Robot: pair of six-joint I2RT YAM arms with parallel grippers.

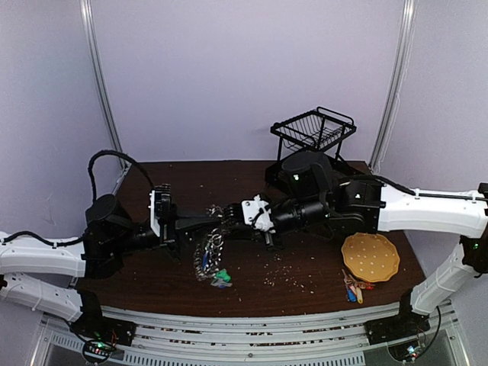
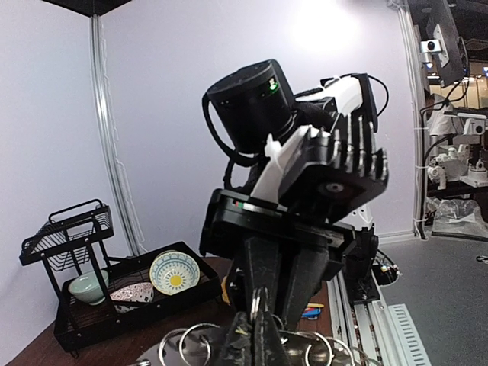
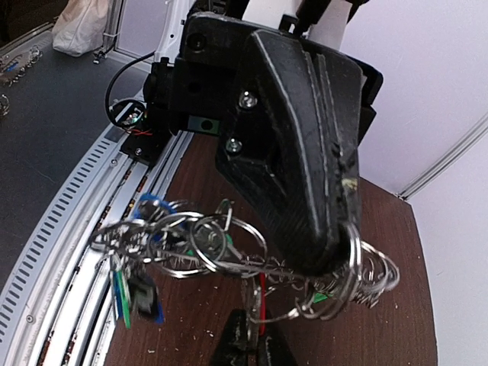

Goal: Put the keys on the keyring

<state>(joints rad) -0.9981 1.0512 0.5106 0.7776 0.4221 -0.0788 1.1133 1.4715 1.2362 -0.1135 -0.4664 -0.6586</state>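
**Big ring hangs where two shut grippers meet**

The keyring is a big silver wire ring, crowded with small shiny loops. It hangs from the left gripper, and its long way points down to the brown table. The keys with green and blue plastic heads dangle at the bottom, low by the table. The left gripper's jaws are pressed together on the ring's wire. The right gripper points at it from the other side, tip near tip, so both arms are close to the ring. Its jaws are squeezed together too. A thin red piece shows just above its tips. I cannot tell if it is pinched. A small loose bunch of keys lies well apart, on the right arm's side.
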